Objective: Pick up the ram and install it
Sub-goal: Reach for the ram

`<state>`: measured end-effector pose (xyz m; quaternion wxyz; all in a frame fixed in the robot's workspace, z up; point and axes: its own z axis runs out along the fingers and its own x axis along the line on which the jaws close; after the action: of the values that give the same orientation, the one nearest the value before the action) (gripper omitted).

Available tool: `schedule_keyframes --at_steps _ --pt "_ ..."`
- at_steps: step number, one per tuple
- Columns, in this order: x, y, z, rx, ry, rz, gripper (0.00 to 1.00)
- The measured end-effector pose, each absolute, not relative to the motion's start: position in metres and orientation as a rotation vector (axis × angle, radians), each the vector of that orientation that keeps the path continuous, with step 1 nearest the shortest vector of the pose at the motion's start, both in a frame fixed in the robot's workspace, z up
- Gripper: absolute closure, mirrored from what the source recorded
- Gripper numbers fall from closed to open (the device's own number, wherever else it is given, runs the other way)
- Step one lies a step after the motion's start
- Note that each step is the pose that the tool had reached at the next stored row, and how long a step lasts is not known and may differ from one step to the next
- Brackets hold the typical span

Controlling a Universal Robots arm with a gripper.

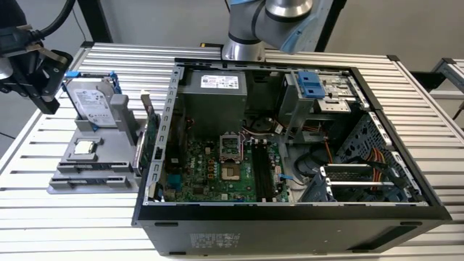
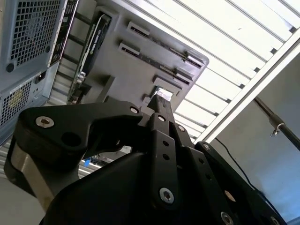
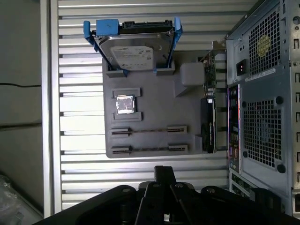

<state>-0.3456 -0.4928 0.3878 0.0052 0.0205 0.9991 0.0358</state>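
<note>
Two ram sticks stand on edge in the holders of a grey fixture tray [image 3: 154, 101]. The nearer ram [image 3: 149, 149] and the other one [image 3: 149, 131] show as thin dark lines, and the same ram row [image 1: 87, 173] lies at the tray's near end in the exterior view. My gripper [image 1: 45, 95] hangs high at the exterior view's left, beside the tray and apart from everything. Its black fingers [image 3: 164, 171] are shut together with nothing between them, as also seen on the gripper [image 2: 158, 101]. The motherboard's black slots [image 1: 259, 174] lie inside the open computer case [image 1: 290, 209].
On the tray stand a silver hard drive in a blue bracket [image 3: 136, 49], a small square chip [image 3: 125, 104] and a graphics card [image 3: 209, 126] against the case side. The slatted metal table [image 1: 406, 109] carries everything. The arm's base [image 1: 243, 49] rises behind the case.
</note>
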Motion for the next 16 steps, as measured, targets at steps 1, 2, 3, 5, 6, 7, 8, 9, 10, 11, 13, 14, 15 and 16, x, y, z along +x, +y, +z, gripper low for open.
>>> schedule_keyframes --at_steps 1,2,3,5,6,7,8,9,10,11,13,14,15,16 --pt "-0.3456 -0.4928 0.3877 0.064 3.128 0.112 1.0" --pt "-0.3456 -0.4928 0.3877 0.064 3.128 0.112 1.0" --pt "-0.3456 -0.4928 0.3877 0.064 3.128 0.112 1.0" --pt "-0.3456 -0.4928 0.3877 0.064 3.129 0.112 1.0" --pt "-0.3456 -0.4928 0.3877 0.062 3.129 0.112 1.0" --pt "-0.3456 -0.4928 0.3877 0.057 3.129 0.112 1.0" --pt "-0.3456 -0.4928 0.3876 0.048 3.129 0.112 1.0" --pt "-0.3456 -0.4928 0.3876 0.033 3.13 0.113 1.0" --pt "-0.3456 -0.4928 0.3876 0.017 3.13 0.113 1.0" --pt "-0.3456 -0.4928 0.3876 0.003 3.13 0.113 1.0" --pt "-0.3456 -0.4928 0.3877 -0.025 3.131 0.113 1.0" --pt "-0.3456 -0.4928 0.3876 -0.036 3.131 0.113 1.0" --pt "-0.3456 -0.4928 0.3877 -0.045 3.131 0.113 1.0" --pt "-0.3456 -0.4928 0.3876 -0.056 3.131 0.113 1.0"
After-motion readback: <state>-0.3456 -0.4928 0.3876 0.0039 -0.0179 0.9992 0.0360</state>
